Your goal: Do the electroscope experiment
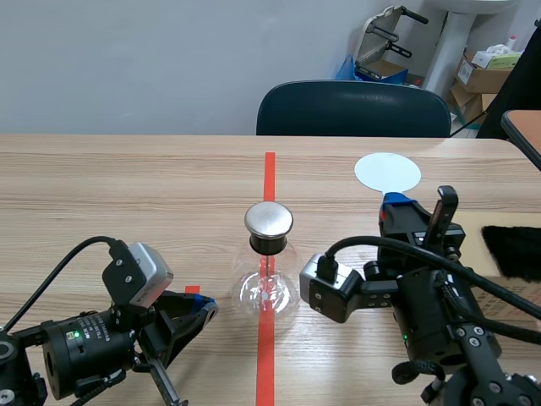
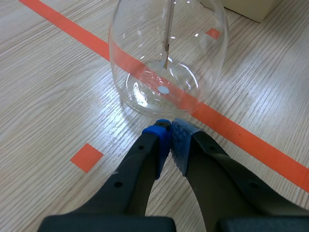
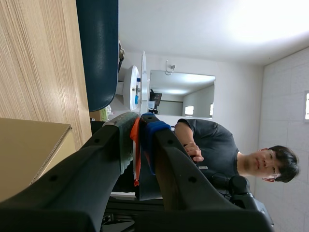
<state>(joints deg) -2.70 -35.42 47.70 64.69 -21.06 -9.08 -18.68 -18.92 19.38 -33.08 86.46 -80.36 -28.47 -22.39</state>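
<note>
The electroscope (image 1: 269,269), a clear glass flask with a round metal cap (image 1: 269,219), stands on the red tape line at the table's middle. Through its glass (image 2: 145,53) a thin rod with a leaf (image 2: 166,48) hangs inside. My left gripper (image 1: 205,309) lies low on the table to the left of the flask, shut on nothing, its tips (image 2: 169,126) just short of the flask's base. My right gripper (image 1: 418,211) is raised right of the flask and turned on its side. It is shut (image 3: 137,123) on a thin orange-red piece (image 3: 135,154) pressed between the pads.
A white paper disc (image 1: 387,172) is held up in my right gripper. A black furry cloth (image 1: 511,251) rests on a beige board at the right edge. A dark blue chair (image 1: 353,108) stands behind the table. A person (image 3: 227,150) shows in the right wrist view.
</note>
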